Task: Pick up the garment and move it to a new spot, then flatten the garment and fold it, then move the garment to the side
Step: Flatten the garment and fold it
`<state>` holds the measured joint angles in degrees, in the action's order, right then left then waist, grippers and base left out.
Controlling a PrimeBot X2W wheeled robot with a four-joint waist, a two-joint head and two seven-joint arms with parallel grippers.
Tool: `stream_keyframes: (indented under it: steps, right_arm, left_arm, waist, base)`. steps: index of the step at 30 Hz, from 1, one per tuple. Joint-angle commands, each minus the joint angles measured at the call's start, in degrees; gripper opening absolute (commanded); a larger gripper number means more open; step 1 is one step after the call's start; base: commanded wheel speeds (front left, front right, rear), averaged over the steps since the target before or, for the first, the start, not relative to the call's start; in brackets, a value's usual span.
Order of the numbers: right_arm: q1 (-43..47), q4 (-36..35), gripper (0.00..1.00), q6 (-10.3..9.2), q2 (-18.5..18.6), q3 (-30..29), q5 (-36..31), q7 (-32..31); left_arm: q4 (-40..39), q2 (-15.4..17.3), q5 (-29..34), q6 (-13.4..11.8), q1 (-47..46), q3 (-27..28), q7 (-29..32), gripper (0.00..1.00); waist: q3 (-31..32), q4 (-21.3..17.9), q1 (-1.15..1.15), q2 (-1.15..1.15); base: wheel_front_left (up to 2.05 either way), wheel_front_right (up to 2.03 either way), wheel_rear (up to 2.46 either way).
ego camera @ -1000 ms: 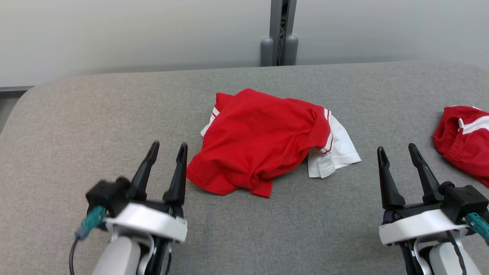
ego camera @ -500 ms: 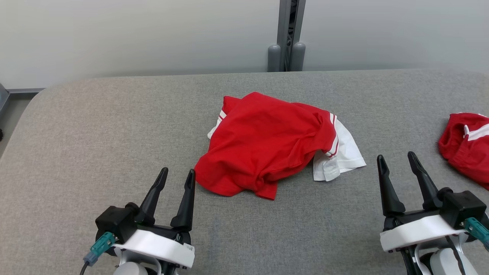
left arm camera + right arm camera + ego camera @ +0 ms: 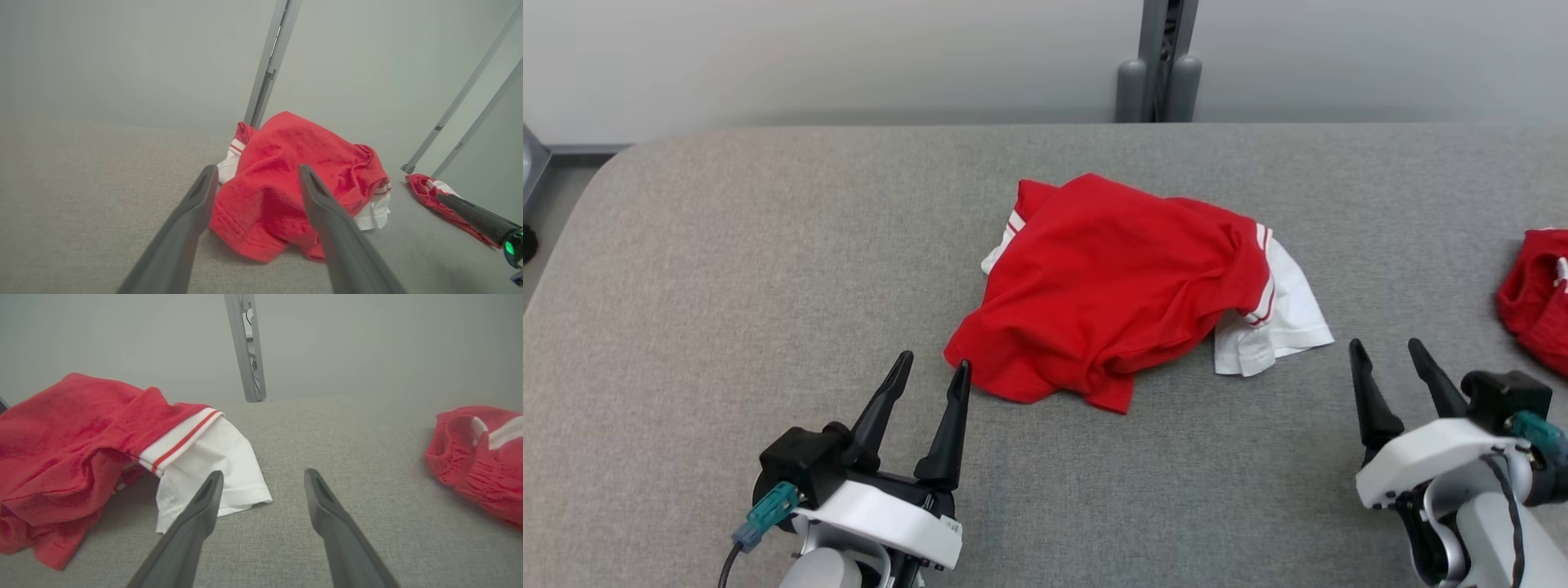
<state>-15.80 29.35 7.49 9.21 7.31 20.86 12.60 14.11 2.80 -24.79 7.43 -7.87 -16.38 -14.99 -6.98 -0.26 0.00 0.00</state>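
A crumpled red garment (image 3: 1123, 290) with white sleeves and red-striped trim lies in the middle of the grey table (image 3: 727, 245). My left gripper (image 3: 934, 361) stands open just off its near left hem, fingers pointing at it; the left wrist view shows the garment (image 3: 294, 183) between and beyond the fingers. My right gripper (image 3: 1387, 346) is open to the right of the white sleeve (image 3: 1282, 318), apart from it. In the right wrist view the sleeve (image 3: 208, 469) lies just past the left fingertip. Neither gripper holds anything.
A second red garment (image 3: 1535, 294) with white trim lies at the table's right edge, also seen as a red bundle (image 3: 478, 457) on the right. A grey post (image 3: 1158, 61) stands behind the table's far edge. The table's left corner is rounded.
The head camera has shifted, so the whole scene has slid. Against the garment, my left gripper has come closer to its near left hem. Both grippers stay open.
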Motion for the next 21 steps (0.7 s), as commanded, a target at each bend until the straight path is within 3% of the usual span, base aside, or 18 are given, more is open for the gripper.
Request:
stream_keyframes:
  steps: [1,11,21]
  right_arm:
    - [-2.06,1.94,1.0,0.02,0.81,0.21,0.48,-0.46]
    - [-12.76,16.61,1.0,0.02,3.49,3.53,6.1,-2.57]
    - [-16.46,23.53,1.0,0.02,3.81,7.38,10.59,-4.01]
  left_arm:
    - [0.3,0.24,0.27,0.07,-1.18,-0.16,-0.24,1.0]
    - [1.07,0.25,-0.18,0.07,-3.63,-2.12,-0.24,1.0]
    - [1.07,0.23,-0.48,0.08,-4.31,-2.26,-0.24,1.0]
  waist:
    - [-1.45,1.0,0.0,0.0]
    - [-5.27,4.71,0.0,0.0]
    - [-6.16,5.89,0.0,0.0]
  base:
    - [0.0,0.0,0.0]
    - [0.0,0.0,0.0]
    - [0.0,0.0,0.0]
